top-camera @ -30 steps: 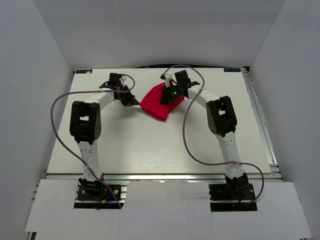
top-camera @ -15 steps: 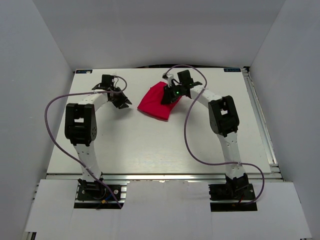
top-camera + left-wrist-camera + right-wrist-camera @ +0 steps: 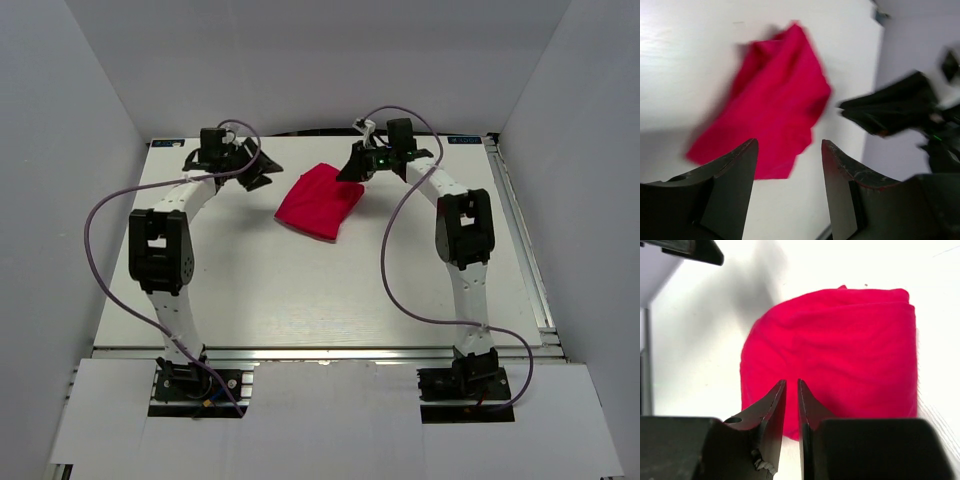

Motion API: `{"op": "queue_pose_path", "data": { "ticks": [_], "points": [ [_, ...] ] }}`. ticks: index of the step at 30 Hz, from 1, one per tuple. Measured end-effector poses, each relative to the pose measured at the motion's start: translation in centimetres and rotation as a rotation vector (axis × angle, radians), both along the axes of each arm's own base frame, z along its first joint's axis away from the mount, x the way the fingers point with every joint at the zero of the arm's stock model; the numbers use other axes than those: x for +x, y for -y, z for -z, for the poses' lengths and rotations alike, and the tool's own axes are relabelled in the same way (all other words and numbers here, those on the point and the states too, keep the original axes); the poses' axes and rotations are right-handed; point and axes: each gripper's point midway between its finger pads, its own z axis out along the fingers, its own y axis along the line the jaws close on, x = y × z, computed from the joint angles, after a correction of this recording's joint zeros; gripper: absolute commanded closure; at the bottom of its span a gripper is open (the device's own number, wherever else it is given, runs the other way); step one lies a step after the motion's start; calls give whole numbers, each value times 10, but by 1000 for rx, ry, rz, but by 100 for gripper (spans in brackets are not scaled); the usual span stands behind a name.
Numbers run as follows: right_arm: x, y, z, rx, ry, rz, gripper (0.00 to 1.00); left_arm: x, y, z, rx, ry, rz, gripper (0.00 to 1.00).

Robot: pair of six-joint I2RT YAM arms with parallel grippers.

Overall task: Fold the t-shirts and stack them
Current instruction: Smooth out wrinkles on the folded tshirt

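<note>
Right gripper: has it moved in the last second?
Yes. The right gripper has pulled back off the red shirt, up and to the right, toward the far edge of the table.

- The left arm (image 3: 165,245) rises from its base, bends at the elbow and reaches far forward.
- The left gripper (image 3: 789,145) points inward, jaws spread wide, holding nothing.
- The right arm (image 3: 462,230) stretches far forward.
- The right gripper (image 3: 790,384) has jaws almost together, empty.
</note>
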Motion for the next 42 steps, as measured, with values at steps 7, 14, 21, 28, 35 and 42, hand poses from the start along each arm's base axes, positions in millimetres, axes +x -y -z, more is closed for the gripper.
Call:
{"op": "queue_pose_path", "data": {
  "ticks": [7,14,21,28,35,42],
  "points": [
    [1,-8,20,123,-152,-27,81,21,83,-13,-213,109,220,37],
    [1,-14,41,122,-235,4,81,21,132,56,-317,-23,306,37],
    [18,4,57,75,-254,125,88,26,128,82,-293,-98,240,36],
    [22,36,91,22,-352,231,90,34,122,87,-286,-119,177,36],
    [20,43,91,25,-360,235,89,35,122,84,-300,-120,167,36],
    [13,52,74,96,-370,165,87,39,122,70,-343,-80,196,36]
  ]
}}
